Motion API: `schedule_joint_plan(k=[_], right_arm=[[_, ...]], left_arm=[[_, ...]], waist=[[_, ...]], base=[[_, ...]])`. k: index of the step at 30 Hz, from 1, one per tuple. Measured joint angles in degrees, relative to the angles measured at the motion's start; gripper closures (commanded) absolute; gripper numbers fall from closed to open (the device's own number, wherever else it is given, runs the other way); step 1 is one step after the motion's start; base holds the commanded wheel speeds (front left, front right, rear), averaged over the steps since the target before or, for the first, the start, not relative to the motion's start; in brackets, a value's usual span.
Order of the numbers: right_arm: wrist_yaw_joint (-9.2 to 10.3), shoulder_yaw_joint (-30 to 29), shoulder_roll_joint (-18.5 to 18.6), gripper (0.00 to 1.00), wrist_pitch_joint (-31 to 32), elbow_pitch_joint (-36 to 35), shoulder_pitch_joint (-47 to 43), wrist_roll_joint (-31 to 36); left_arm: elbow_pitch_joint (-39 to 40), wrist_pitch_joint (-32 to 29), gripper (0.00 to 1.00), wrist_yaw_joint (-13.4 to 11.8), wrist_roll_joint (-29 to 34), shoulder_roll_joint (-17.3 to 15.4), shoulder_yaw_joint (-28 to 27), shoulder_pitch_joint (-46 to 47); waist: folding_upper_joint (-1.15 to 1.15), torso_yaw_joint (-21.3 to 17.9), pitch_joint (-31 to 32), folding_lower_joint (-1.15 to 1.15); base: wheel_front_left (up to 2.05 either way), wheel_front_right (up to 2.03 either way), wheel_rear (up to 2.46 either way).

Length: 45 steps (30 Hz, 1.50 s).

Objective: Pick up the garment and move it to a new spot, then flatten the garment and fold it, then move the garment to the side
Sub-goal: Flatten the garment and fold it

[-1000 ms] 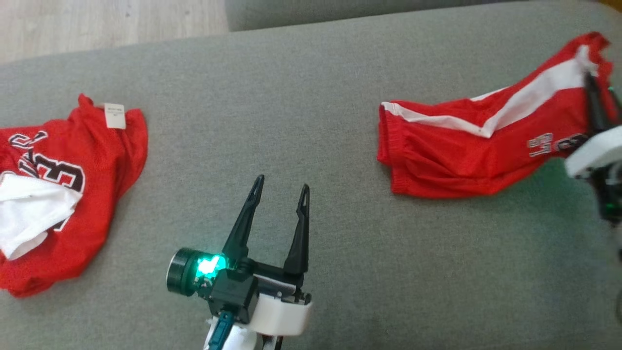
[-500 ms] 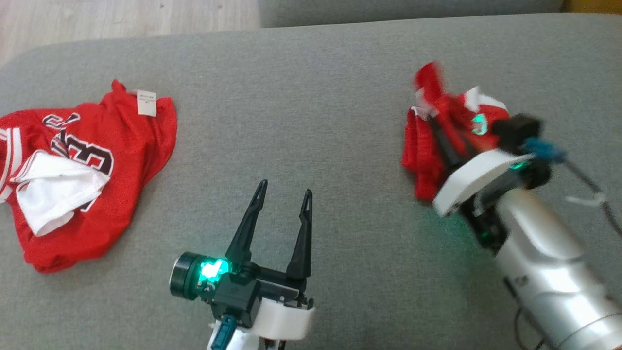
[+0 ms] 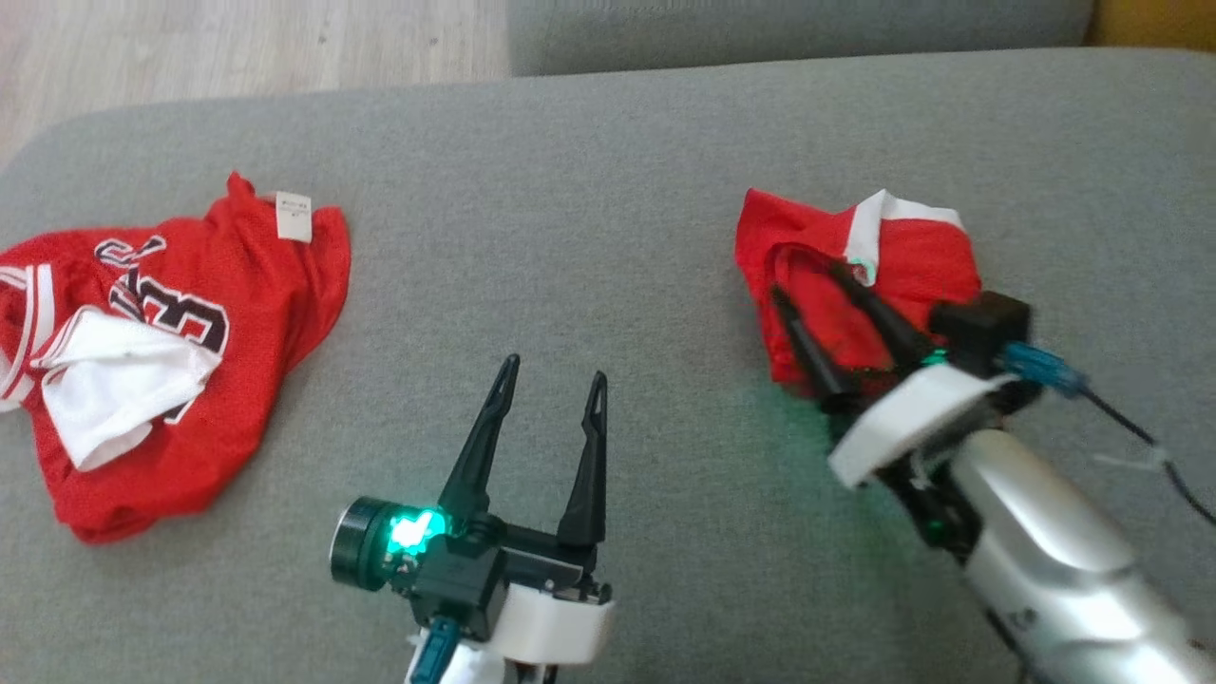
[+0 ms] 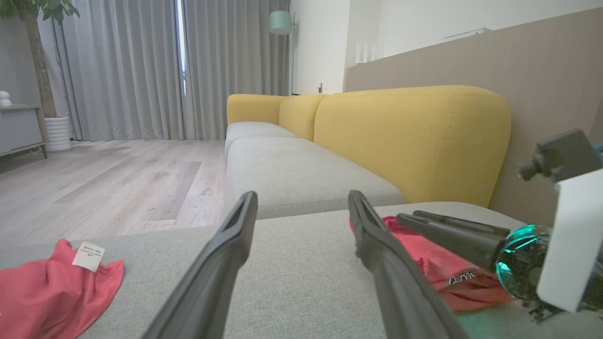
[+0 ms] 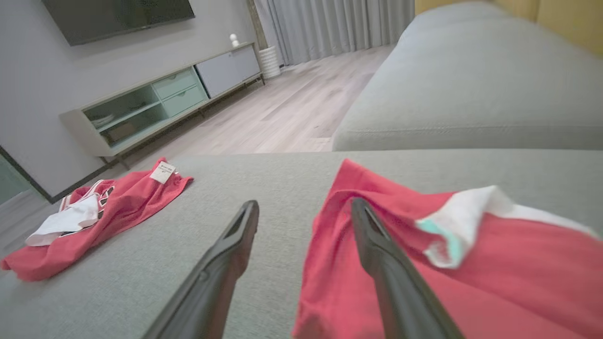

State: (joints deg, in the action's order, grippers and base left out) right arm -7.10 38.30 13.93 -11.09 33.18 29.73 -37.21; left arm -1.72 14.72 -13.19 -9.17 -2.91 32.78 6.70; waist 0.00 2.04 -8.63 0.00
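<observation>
The garment point(image 3: 912, 256) is red with a white stripe and lies bunched on the right of the grey sofa cushion point(image 3: 608, 190). My right gripper point(image 3: 807, 280) hovers open over its left part and grips nothing. In the right wrist view the right gripper point(image 5: 305, 203) has one finger over the garment point(image 5: 471, 278) and the other over bare cushion. My left gripper point(image 3: 556, 369) stands open over the middle of the cushion, well left of the garment. The left wrist view shows the left gripper point(image 4: 302, 195) open, with the garment point(image 4: 438, 268) and right gripper point(image 4: 409, 215) to its right.
A crumpled red jersey point(image 3: 237, 275) with a white cloth on it lies at the cushion's left end, also seen as the jersey point(image 5: 122, 202). A second grey seat point(image 3: 798, 28) adjoins the far edge. Wood floor point(image 3: 237, 38) lies beyond the far-left edge.
The right gripper carried the stretched-out garment's right end leftward over its left part, then opened and let it go; the garment now lies bunched. The head camera shifted. The left gripper stayed open and still.
</observation>
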Motion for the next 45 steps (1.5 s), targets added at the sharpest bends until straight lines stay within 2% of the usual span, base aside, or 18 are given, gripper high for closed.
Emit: schedule_joint_plan(k=[5,6,7,8,15,18,22,24,28,34,39,45], right_arm=[[-0.01,-6.2,3.6,0.00,-1.5,-2.3,-4.0,2.7],[0.00,-7.2,4.0,0.30,-1.5,-2.3,-4.9,2.9],[-0.01,-7.9,4.5,0.88,-1.2,-2.2,-5.5,3.1],[0.00,-8.5,4.8,1.00,-0.4,-2.1,-6.0,3.0],[0.00,-7.7,8.3,1.00,7.8,1.9,-3.2,0.6],[0.00,-3.9,9.9,1.00,12.7,3.8,0.1,-3.4],[0.00,-1.1,10.9,1.00,14.1,5.1,2.1,-7.2],[0.00,-0.1,11.4,1.00,13.2,6.4,3.6,-7.7],[0.00,-0.6,11.5,1.00,5.5,9.3,8.7,-7.4],[0.00,-2.6,10.4,1.00,-2.4,11.9,14.1,-5.0],[0.00,-4.4,8.3,1.00,-3.1,11.5,10.2,-4.2],[0.00,-9.3,4.2,1.00,-3.1,8.2,1.5,3.0]], left_arm=[[0.1,0.0,0.00,-0.4,0.0,0.0,-1.3,-1.2],[0.1,0.0,0.00,-0.4,0.0,0.0,-1.3,-1.5],[0.1,0.0,0.00,-0.4,0.0,0.0,-1.3,-1.7],[0.2,0.0,0.00,-0.4,0.0,0.0,-1.3,-1.9],[0.4,0.0,0.00,-0.4,-0.4,0.0,-0.3,-1.4],[0.4,0.0,0.00,-0.4,-0.8,0.0,0.7,-0.4],[0.4,0.0,0.00,-0.4,-1.5,0.0,1.2,0.3],[0.6,0.0,0.00,-0.5,-1.5,0.0,1.5,0.4],[0.7,0.0,0.00,-1.0,-1.9,0.0,2.5,1.1],[0.7,0.0,0.00,-1.5,-1.9,0.0,2.4,1.8],[0.7,0.0,0.00,-1.6,-1.9,0.0,2.4,1.7],[0.7,0.0,0.00,-1.6,-2.0,0.0,2.8,1.7]], waist=[[0.00,-1.3,1.4,-0.01],[0.00,-1.6,1.6,-0.01],[0.00,-1.7,1.7,-0.01],[0.00,-1.8,1.6,-0.01],[0.00,-0.3,0.1,0.00],[0.00,1.7,-0.9,0.00],[0.00,4.0,-1.6,0.00],[0.00,5.0,-2.1,0.00],[0.00,6.3,-3.1,0.00],[0.00,6.0,-3.3,0.00],[0.00,4.7,-2.5,0.00],[0.00,4.3,-2.3,0.00]], base=[[0.00,0.00,0.00],[0.00,0.00,0.00],[0.00,0.00,0.00],[0.00,0.00,0.00],[0.00,0.00,0.00],[0.00,0.00,0.00],[0.00,0.00,0.00],[0.00,0.00,0.00],[0.00,0.00,0.00],[0.00,0.00,0.00],[0.00,0.00,0.00],[0.00,0.00,0.00]])
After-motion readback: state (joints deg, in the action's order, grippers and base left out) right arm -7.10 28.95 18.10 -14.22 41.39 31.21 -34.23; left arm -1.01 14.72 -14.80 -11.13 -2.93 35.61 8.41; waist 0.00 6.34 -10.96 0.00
